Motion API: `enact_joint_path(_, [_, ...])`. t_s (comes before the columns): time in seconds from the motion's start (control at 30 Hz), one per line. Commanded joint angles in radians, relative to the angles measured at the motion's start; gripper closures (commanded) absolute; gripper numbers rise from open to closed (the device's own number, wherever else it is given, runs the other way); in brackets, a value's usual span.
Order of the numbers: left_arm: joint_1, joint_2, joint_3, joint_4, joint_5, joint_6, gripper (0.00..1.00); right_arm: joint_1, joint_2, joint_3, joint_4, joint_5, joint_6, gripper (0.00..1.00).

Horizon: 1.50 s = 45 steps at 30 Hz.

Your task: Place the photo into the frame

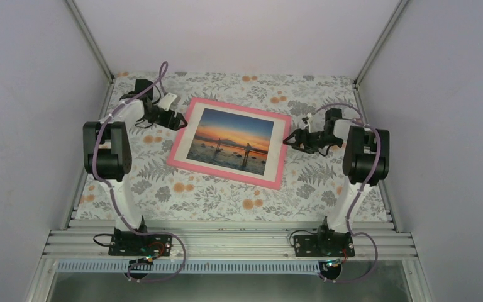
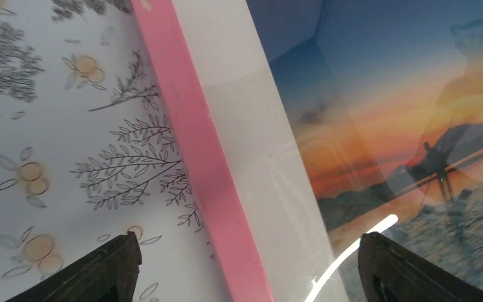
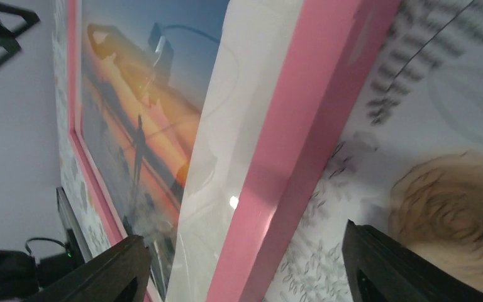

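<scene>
We are seeing only the dark stubs of each pincer's fingers in the wrist views, cut off by the lower edge, so we cannot tell whether any tip is touching the thin pink rectangular picture frame. Glare and reflections on its clear pane are blurring part of the orange-sunset photo.

The frame is lying flat on the floral-patterned table, nearer the far edge. Its long axis is running left to right, with the right end skewed slightly toward the near edge. The photo is sitting inside it within a white mat border, its sky toward the far edge.

The left gripper is straddling the frame's left rim. The right gripper is straddling the right rim. Both are standing wide apart, gripping nothing that we can see.
</scene>
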Motion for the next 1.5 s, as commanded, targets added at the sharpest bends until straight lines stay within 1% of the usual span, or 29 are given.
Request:
enact_joint_path(0.0, [0.010, 0.082, 0.045, -0.023, 0.070, 0.007, 0.18, -0.012, 0.120, 0.038, 0.043, 0.003, 0.040, 0.24])
enact_joint_path(0.1, [0.012, 0.104, 0.033, -0.029, 0.084, 0.037, 0.26, -0.013, 0.184, 0.061, 0.052, 0.005, 0.053, 0.31])
enact_joint_path(0.2, [0.011, 0.112, -0.003, -0.027, 0.081, 0.069, 0.34, -0.013, 0.224, 0.073, 0.046, 0.012, 0.060, 0.34])
enact_joint_path(0.3, [0.011, 0.115, -0.054, -0.021, 0.076, 0.098, 0.41, -0.014, 0.226, 0.071, 0.039, 0.024, 0.060, 0.36])
enact_joint_path(0.5, [0.001, 0.083, -0.150, -0.008, 0.099, 0.155, 0.51, -0.013, 0.194, 0.071, 0.017, 0.067, 0.042, 0.37])
enact_joint_path(0.63, [-0.009, 0.041, -0.212, -0.021, 0.094, 0.201, 0.57, -0.012, 0.209, 0.071, 0.000, 0.098, 0.019, 0.41])
enact_joint_path(0.8, [-0.009, -0.057, -0.334, -0.034, 0.072, 0.256, 0.58, -0.010, 0.178, 0.026, -0.013, 0.160, -0.038, 0.42])
enact_joint_path(0.93, [-0.009, -0.127, -0.426, -0.030, 0.063, 0.270, 0.57, -0.009, 0.164, -0.009, -0.021, 0.150, -0.058, 0.42])
enact_joint_path(1.03, [-0.008, -0.156, -0.460, -0.015, 0.057, 0.262, 0.57, -0.008, 0.162, -0.030, -0.024, 0.144, -0.064, 0.42])
enact_joint_path(1.13, [-0.002, -0.157, -0.449, -0.002, 0.045, 0.233, 0.55, -0.012, 0.149, -0.033, -0.039, 0.144, -0.066, 0.42])
enact_joint_path(1.3, [0.020, -0.150, -0.403, 0.022, 0.037, 0.189, 0.51, -0.062, 0.117, 0.026, -0.131, 0.142, -0.094, 0.40])
enact_joint_path(1.47, [0.023, -0.146, -0.364, 0.023, 0.043, 0.168, 0.48, -0.073, 0.084, 0.036, -0.215, 0.113, -0.111, 0.39])
